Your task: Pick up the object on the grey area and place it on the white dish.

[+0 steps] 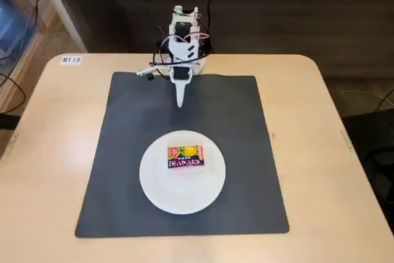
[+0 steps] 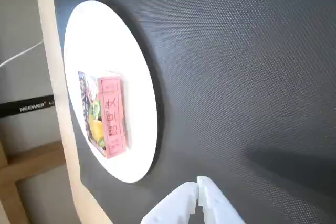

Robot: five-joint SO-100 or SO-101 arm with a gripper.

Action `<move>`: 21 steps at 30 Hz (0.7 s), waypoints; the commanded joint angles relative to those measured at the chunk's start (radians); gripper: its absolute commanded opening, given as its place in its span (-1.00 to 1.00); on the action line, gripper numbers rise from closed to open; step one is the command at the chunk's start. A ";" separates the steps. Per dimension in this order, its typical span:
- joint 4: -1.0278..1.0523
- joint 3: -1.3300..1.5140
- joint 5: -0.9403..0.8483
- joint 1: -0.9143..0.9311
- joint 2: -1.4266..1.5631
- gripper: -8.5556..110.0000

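The small packet, printed red, yellow and white with a pink edge, lies flat on the round white dish. The dish sits on the dark grey mat, toward its front. My white gripper is shut and empty, held over the far part of the mat, well apart from the dish. In the wrist view the shut fingertips enter from the bottom edge, with the dish and the packet at the left and the mat filling the rest.
The beige tabletop surrounds the mat. The arm's base with its wires stands at the table's far edge. A label sits at the far left corner. A shelf with cables runs behind the table.
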 commanded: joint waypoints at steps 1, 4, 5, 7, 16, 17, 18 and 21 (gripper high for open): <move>-0.017 0.060 -0.006 0.009 0.021 -0.86; -0.023 0.061 0.003 0.014 0.023 -0.86; -0.028 0.063 0.003 0.015 0.023 -0.86; -0.031 0.063 0.000 0.015 0.023 -0.79; -0.043 0.066 -0.009 0.006 0.023 -0.81; -0.043 0.066 -0.009 0.006 0.023 -0.81; -0.043 0.066 -0.009 0.006 0.023 -0.81; -0.043 0.066 -0.009 0.006 0.023 -0.82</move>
